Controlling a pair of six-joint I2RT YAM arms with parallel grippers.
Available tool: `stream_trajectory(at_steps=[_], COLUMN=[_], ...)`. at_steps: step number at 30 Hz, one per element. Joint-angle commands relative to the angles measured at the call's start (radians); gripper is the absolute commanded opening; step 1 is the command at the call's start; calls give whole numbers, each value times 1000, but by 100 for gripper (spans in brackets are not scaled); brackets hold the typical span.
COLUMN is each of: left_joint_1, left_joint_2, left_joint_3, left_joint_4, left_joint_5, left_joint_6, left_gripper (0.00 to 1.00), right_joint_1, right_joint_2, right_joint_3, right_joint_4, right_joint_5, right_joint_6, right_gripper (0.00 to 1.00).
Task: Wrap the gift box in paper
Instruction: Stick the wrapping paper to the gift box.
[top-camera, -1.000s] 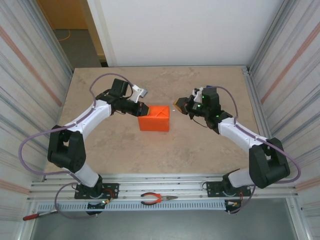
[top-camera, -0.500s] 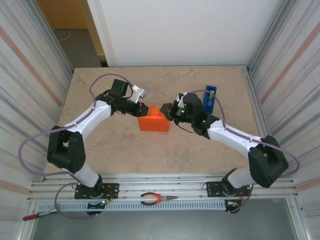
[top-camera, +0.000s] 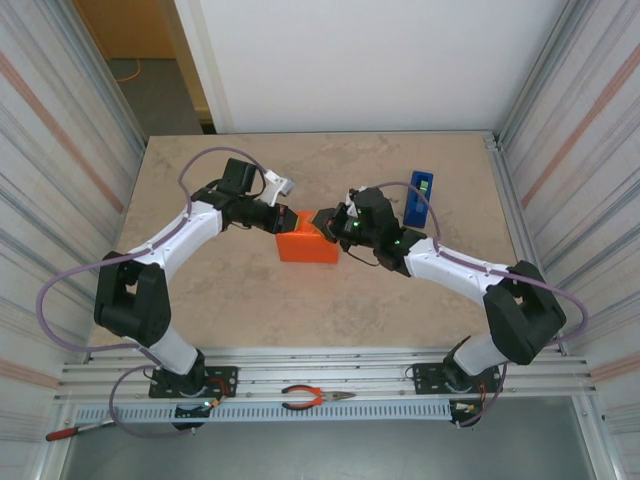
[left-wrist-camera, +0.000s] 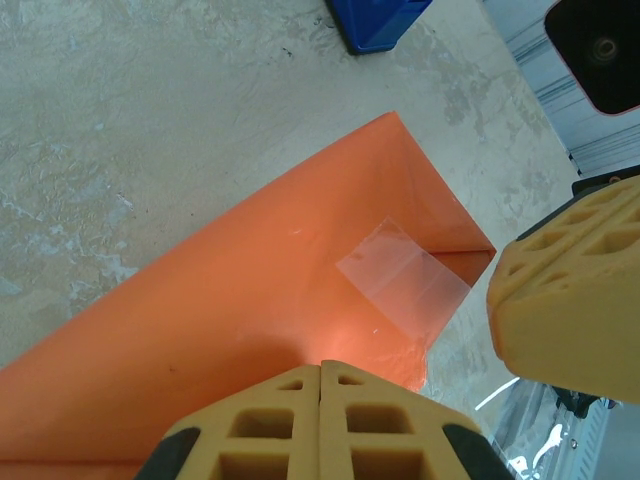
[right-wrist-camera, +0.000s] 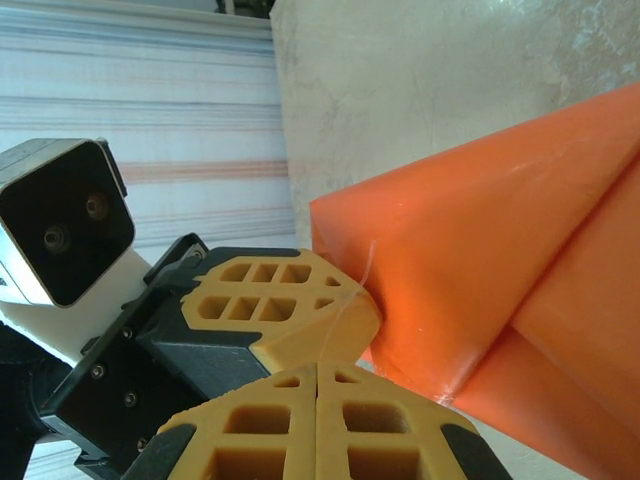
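In the middle of the counter (top-camera: 230, 290) sits the gift box (top-camera: 308, 243), covered with the orange paper (left-wrist-camera: 200, 330). The left tool (top-camera: 290, 218) has its fingers closed together with nothing between them, and its tip is at the far left part of the box top. The right tool (top-camera: 327, 223) is closed on the end of a piece of clear tape, and it meets the same far edge from the other side. A piece of clear tape (left-wrist-camera: 400, 280) lies across the folded seam.

I think the main danger is that the two tools are very near each other, so a small move inward could make them collide. The box is light, so an uneven push could slide or turn it on the counter. If the tape is not rubbed down fully, the flap may spring open when the pressure goes away. A hard tip could also dent or tear the paper at the corner.
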Motion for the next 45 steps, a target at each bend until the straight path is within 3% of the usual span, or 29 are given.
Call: stream_trajectory(at_steps=[1,19,35,45], left_joint_1=[-31,-30,-31,-32], left_joint_2=[25,25,24,14], left_joint_3=[-47,-47,-48,-45], left_joint_4=[-94,-93,-86,-79], left_joint_5=[-19,-17,-8,7], left_joint_6=[11,11,8,-3], left_gripper=[0,0,0,0], right_joint_1=[7,13,26,38], right_joint_2=[18,61,112,187], right_joint_3=[34,17,187,272], right_joint_4=[27,18,-409,-575], right_joint_5=[16,12,66,80], right_joint_6=[20,26,-114,-133], right_gripper=[0,0,0,0])
